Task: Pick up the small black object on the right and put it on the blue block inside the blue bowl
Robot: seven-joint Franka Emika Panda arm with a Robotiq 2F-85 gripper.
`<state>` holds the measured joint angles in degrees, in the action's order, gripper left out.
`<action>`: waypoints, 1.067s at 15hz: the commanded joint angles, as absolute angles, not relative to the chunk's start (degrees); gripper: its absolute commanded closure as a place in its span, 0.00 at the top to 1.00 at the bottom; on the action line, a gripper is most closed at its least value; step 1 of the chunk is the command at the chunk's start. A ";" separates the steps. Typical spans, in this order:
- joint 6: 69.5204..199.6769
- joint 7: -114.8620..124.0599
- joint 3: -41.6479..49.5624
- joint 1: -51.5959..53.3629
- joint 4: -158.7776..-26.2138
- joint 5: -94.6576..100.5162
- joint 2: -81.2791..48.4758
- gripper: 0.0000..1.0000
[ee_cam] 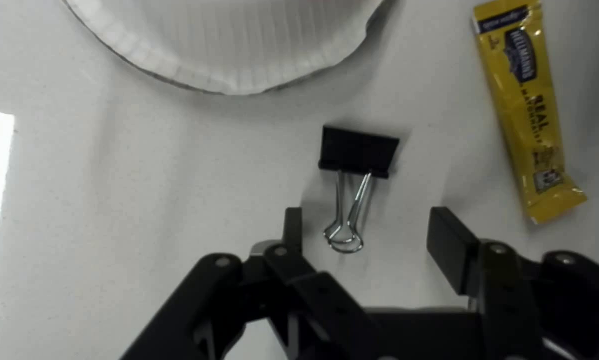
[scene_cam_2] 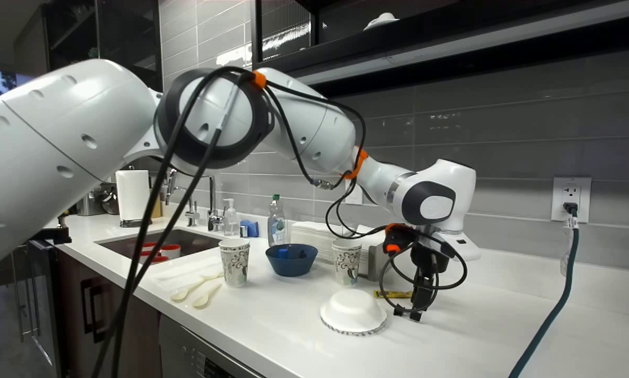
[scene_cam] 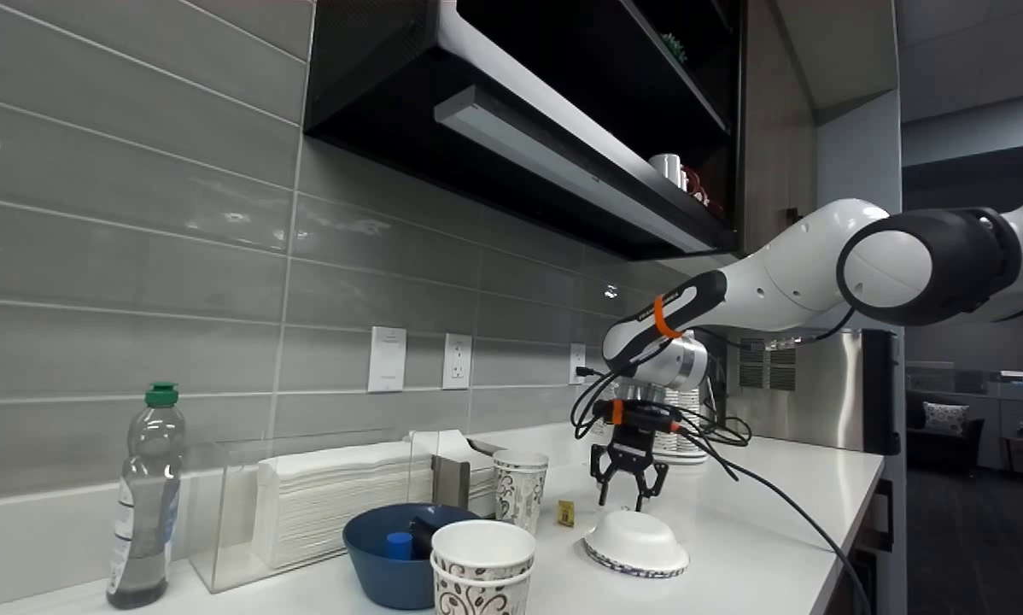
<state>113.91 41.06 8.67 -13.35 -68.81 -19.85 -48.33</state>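
- White bench (scene_cam_2: 477, 341), grey tiled wall (scene_cam_2: 503, 147) alongside.
- Tool (ee_cam: 364, 225) stands with fingers (ee_cam: 452, 250) wide apart, gripping nothing.
- Black binder clip (ee_cam: 359, 151) lies just ahead of the tool, its wire handles between the fingers in the wrist view.
- Blue bowl (scene_cam_2: 291, 268), well apart from the tool, contains a blue block (scene_cam: 399, 545).
- Yellow mayonnaise packet (ee_cam: 532, 110) lies near the tool.

Jaws hung parted just behind upturned white bowls (scene_cam: 637, 540). Blue bowl (scene_cam: 379, 582), partly hidden by patterned cups (scene_cam: 482, 591), held blue block (scene_cam: 399, 545) plus dark object (scene_cam: 423, 536). Yellow packet (scene_cam: 566, 513) sat on surface (scene_cam: 751, 555), between rear cups (scene_cam: 520, 500) and white bowls. Green-capped bottle (scene_cam: 146, 504) stood far left, near napkin stack (scene_cam: 341, 504).
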 commanded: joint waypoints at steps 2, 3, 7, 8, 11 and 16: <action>110.45 42.64 9.20 -13.77 -64.30 -18.39 -50.57 0.59; 110.18 42.64 9.26 -13.76 -64.09 -18.33 -50.65 0.55; 109.27 42.77 9.46 -13.60 -63.63 -17.85 -50.76 0.33; 109.24 42.77 9.52 -13.56 -63.75 -17.66 -50.63 0.31; 108.66 42.75 9.73 -13.49 -64.03 -16.90 -50.20 0.18; 107.87 42.52 10.14 -13.43 -64.24 -15.58 -49.65 0.00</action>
